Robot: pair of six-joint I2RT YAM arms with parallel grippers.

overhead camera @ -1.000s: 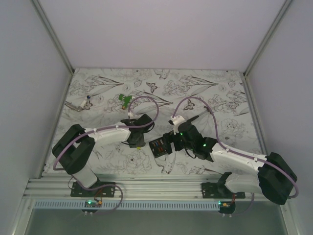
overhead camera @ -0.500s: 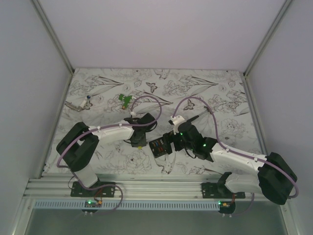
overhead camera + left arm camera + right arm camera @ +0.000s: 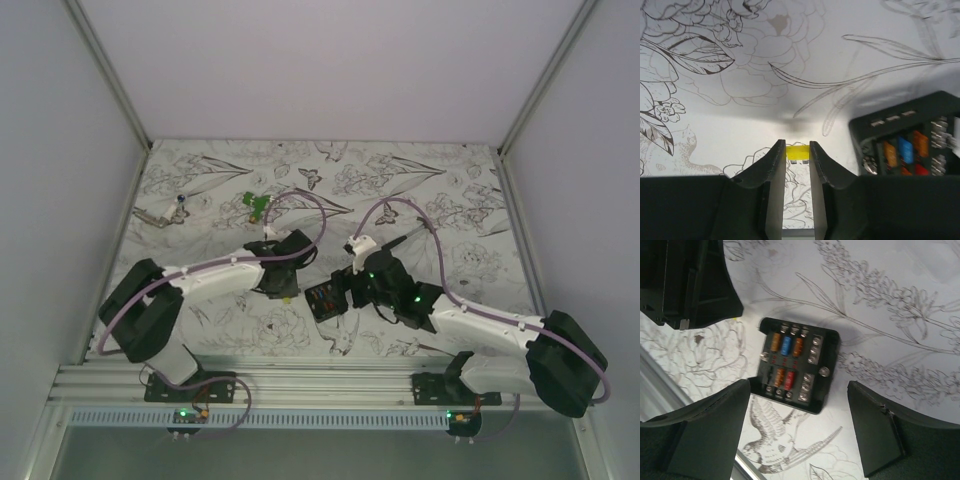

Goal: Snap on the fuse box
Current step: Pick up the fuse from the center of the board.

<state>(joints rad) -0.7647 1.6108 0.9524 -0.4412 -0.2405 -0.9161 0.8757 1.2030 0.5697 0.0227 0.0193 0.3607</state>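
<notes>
left pincer (image 3: 797, 148) pinching yellow fuse (image 3: 797, 154). right pincer (image 3: 797, 390) spread, hovering over fuse box (image 3: 795, 365), face-up on table (image 3: 910, 285) just beside left pincer. advice: right clamps box sides; left lines fuse over free slot, pushes straight down.

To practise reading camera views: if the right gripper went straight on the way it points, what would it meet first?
Most likely the fuse box, which lies on the table between its open fingers; depth is hard to judge.
</notes>
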